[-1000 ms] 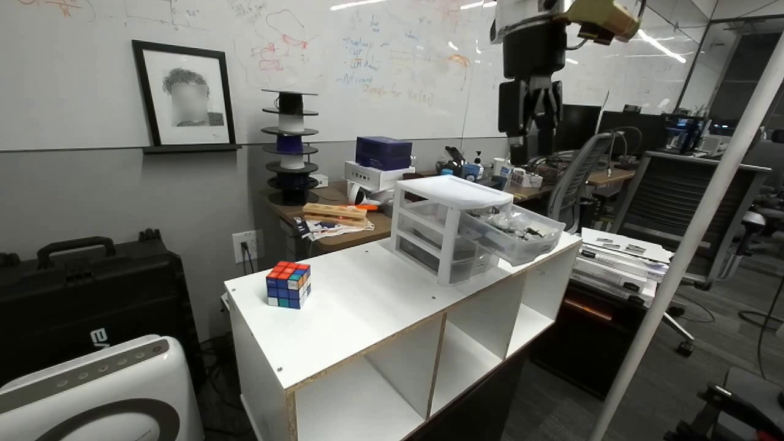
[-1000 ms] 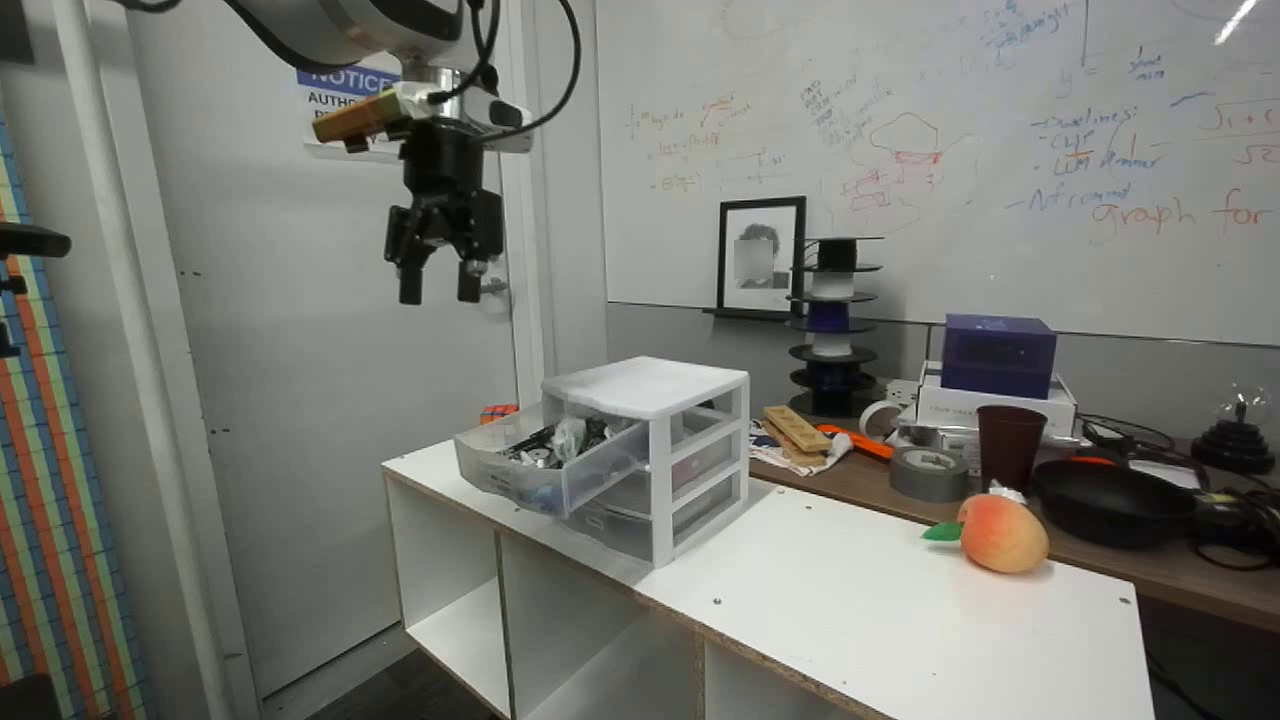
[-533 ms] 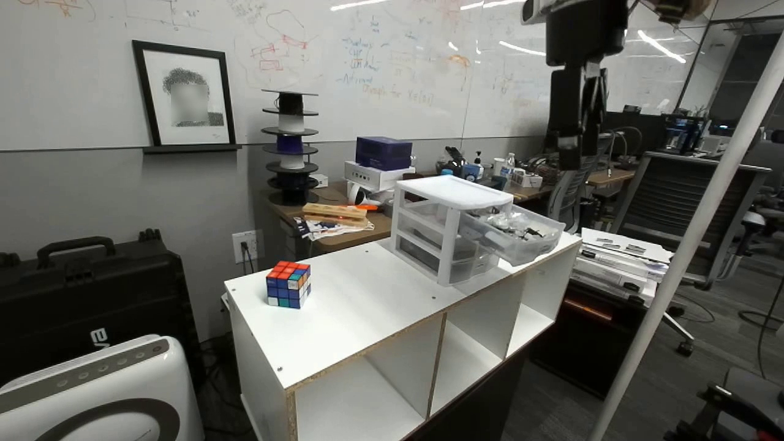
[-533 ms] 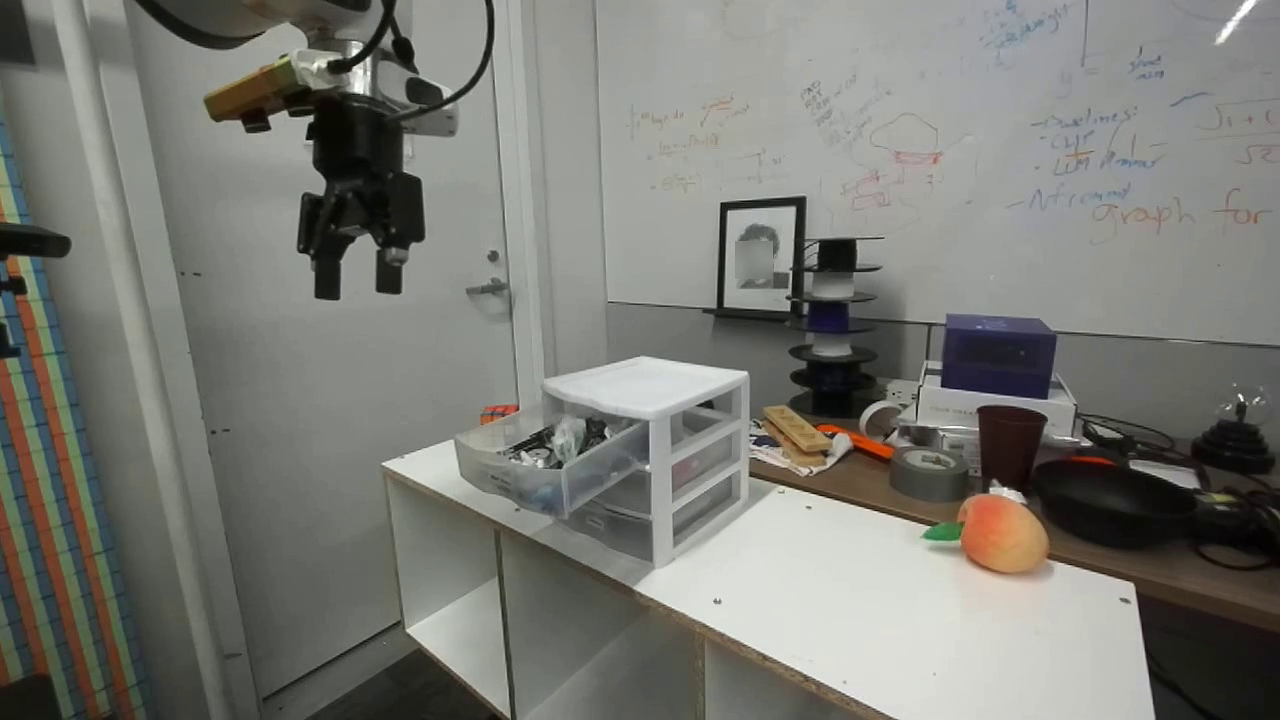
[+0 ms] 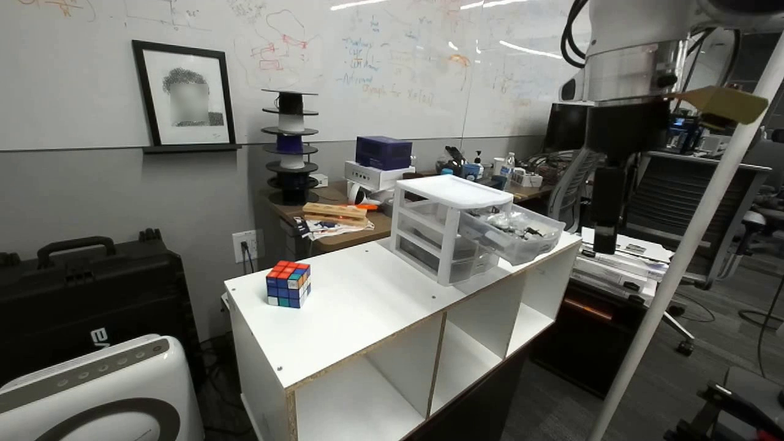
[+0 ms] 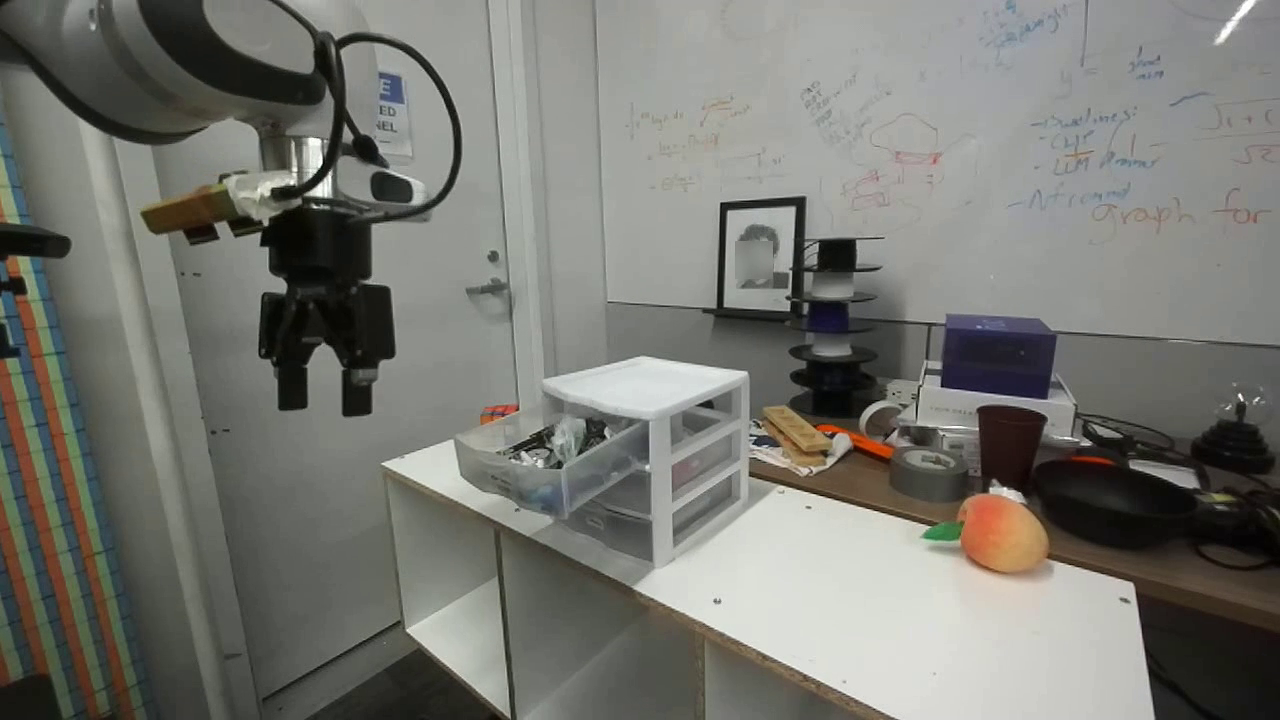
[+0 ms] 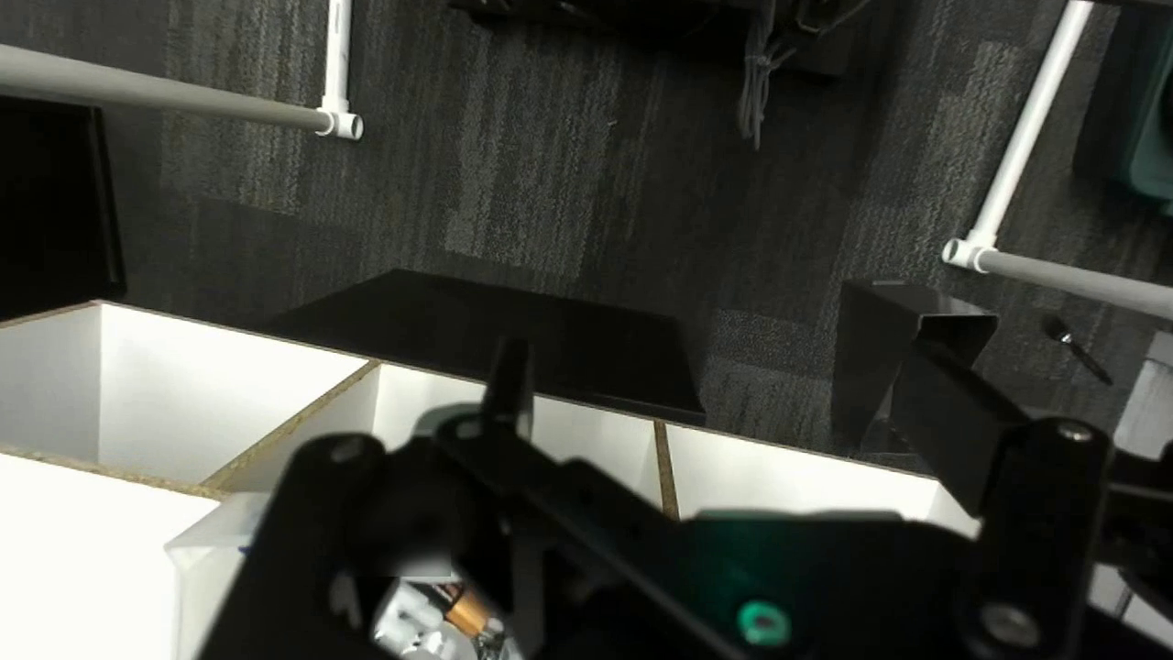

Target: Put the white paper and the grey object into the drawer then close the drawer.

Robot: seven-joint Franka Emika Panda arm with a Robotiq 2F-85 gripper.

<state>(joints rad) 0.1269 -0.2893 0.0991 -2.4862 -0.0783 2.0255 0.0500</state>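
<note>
In an exterior view, the drawer [image 5: 536,246] is seen pulled out over the front edge of the white shelf [image 5: 343,324]. In an exterior view, the gripper [image 6: 325,390] is seen outside the left corner, its jaws well parted and nothing gripped; a pale crumpled scrap [image 6: 569,438] is held in the drawer. In the wrist view, the drawer is partly hidden.

In an exterior view, your black jointed hand [image 5: 605,240] hangs apart from the pulled-out, shallow, translucent plastic drawer [image 5: 540,246], at its three o'clock; well off at nine o'clock, a multicoloured plastic cube [image 5: 288,285] sits on the white rectangular particleboard desk [image 5: 349,331].
</note>
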